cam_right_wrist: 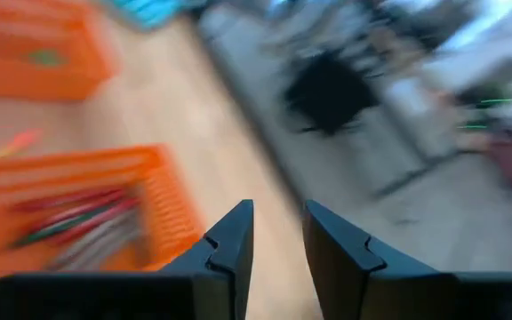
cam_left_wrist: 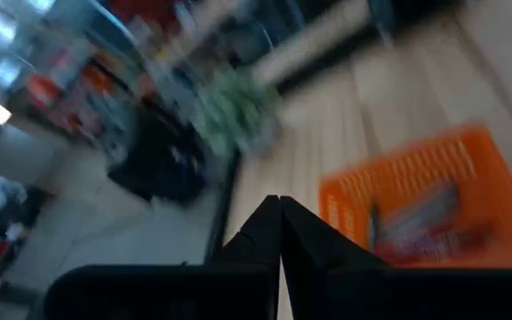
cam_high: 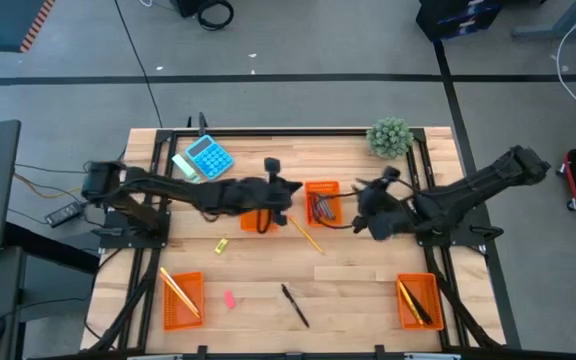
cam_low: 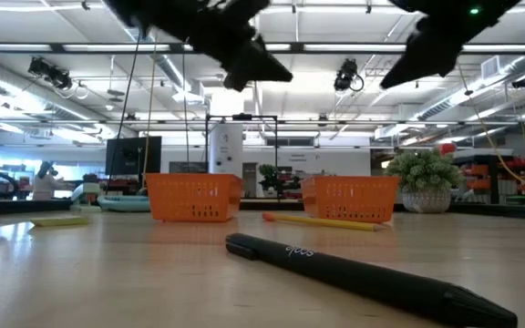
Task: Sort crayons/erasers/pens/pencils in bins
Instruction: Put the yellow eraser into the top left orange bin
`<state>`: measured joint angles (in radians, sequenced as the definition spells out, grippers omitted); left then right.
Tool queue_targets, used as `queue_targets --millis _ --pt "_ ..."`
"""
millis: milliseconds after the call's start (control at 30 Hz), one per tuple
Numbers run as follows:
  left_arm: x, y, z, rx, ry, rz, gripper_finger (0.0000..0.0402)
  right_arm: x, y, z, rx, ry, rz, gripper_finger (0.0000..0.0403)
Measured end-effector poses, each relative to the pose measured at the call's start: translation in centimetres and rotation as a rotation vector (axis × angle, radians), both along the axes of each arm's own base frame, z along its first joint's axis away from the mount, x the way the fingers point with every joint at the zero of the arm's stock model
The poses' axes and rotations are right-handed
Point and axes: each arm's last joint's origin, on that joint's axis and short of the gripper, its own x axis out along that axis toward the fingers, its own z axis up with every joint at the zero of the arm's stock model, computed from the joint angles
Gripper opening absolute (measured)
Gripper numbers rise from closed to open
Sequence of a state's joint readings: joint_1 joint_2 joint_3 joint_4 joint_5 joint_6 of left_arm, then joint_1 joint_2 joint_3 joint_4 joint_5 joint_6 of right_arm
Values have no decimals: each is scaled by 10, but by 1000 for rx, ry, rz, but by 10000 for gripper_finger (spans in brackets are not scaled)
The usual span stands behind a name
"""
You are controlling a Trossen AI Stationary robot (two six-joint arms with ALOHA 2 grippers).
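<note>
Landmark: slotted orange plastic bin (cam_high: 322, 203) holding stubby crayons (cam_high: 323, 208), lengthwise toward the far table edge. Left gripper (cam_high: 280, 195) just beside its left wall, fingers (cam_left_wrist: 265, 236) pressed together, empty. Right gripper (cam_high: 372, 208) on its right, jaws slightly parted, empty. Thin yellow pencil (cam_high: 306, 235) lies diagonal, nearside. Matte black pen (cam_high: 294, 305) farther nearside, diagonal.

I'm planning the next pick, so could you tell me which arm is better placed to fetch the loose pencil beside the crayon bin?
Probably left: its shut, empty pincer hangs nearest the pencil. The right pincer is open beyond the crayon bin.
</note>
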<state>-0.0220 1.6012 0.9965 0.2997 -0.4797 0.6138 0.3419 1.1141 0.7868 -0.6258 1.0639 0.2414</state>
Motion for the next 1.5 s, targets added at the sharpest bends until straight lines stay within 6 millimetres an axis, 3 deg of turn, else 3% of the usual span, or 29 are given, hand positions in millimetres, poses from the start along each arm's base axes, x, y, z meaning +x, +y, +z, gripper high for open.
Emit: queue_targets --millis 67,233,333,467,567,767,1067,1500 --pt "-21 0 -3 -1 -105 -16 15 12 -8 3 98 7 87 105" --pt "-67 -1 17 -106 -352 -23 15 34 -37 15 167 -103 179 102" --pt "-90 -1 23 -183 -397 -40 10 44 -53 20 159 -170 179 102" --pt "-108 -3 24 -217 -407 -74 13 55 -68 6 242 -139 226 102" --pt "-115 -2 28 -252 -406 -66 25 66 -72 -11 302 -77 261 102" --pt "-115 -3 23 -360 -395 -46 35 86 -74 -34 238 -5 303 102" --pt "-115 -5 21 -360 -370 -48 17 97 -66 -8 234 -137 347 102" --pt "-117 -5 15 -404 -314 -27 24 104 -61 -28 281 -27 421 102"
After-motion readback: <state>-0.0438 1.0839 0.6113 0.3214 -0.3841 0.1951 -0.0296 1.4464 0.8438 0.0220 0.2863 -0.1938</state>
